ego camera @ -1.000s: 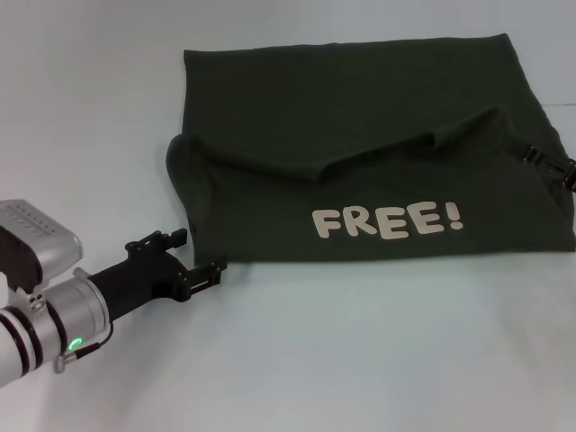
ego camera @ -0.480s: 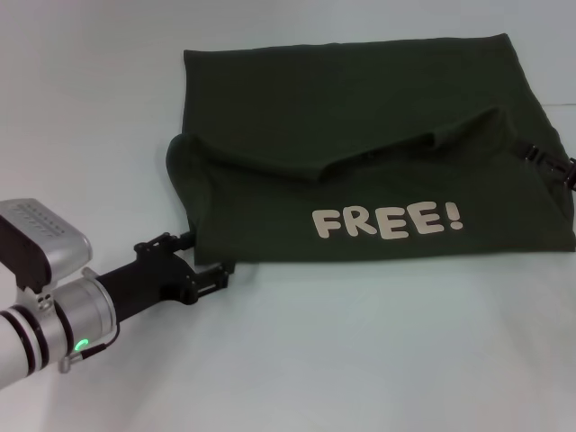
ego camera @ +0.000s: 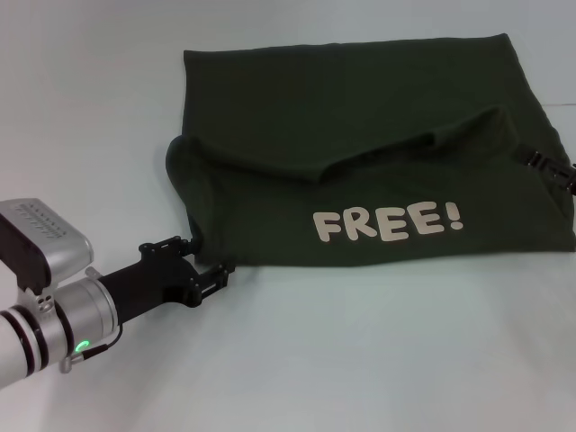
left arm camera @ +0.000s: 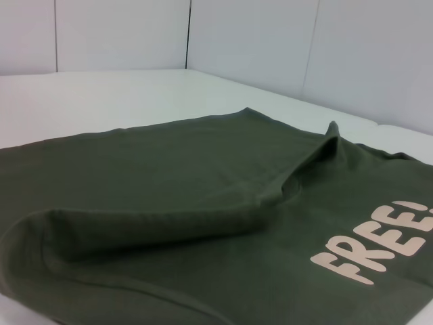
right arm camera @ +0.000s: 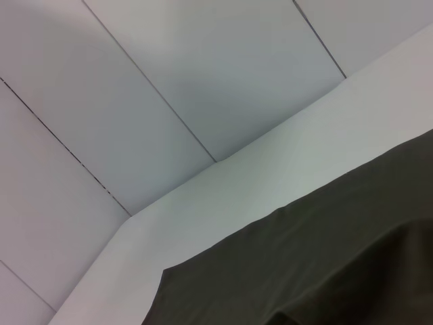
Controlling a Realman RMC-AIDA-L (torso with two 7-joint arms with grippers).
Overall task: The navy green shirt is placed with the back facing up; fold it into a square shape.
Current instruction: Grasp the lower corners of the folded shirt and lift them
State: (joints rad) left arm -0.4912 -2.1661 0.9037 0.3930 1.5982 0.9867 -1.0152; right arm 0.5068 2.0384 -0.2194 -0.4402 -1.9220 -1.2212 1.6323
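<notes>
soft olive navy green shirt [ego camera: 360, 135] | folded, rumpled | left gripper [ego camera: 214, 274] at corner

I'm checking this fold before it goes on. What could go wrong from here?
1. The left claw is at the shirt's near left corner, low on the table; it might pinch one layer only, so the fold could drag unevenly.
2. A raised ridge runs across the shirt; pulling now may lock in that wrinkle, not a flat square.
3. The right claw is mostly hidden at the shirt's right edge, so uneven lifting could skew the fold.
</notes>
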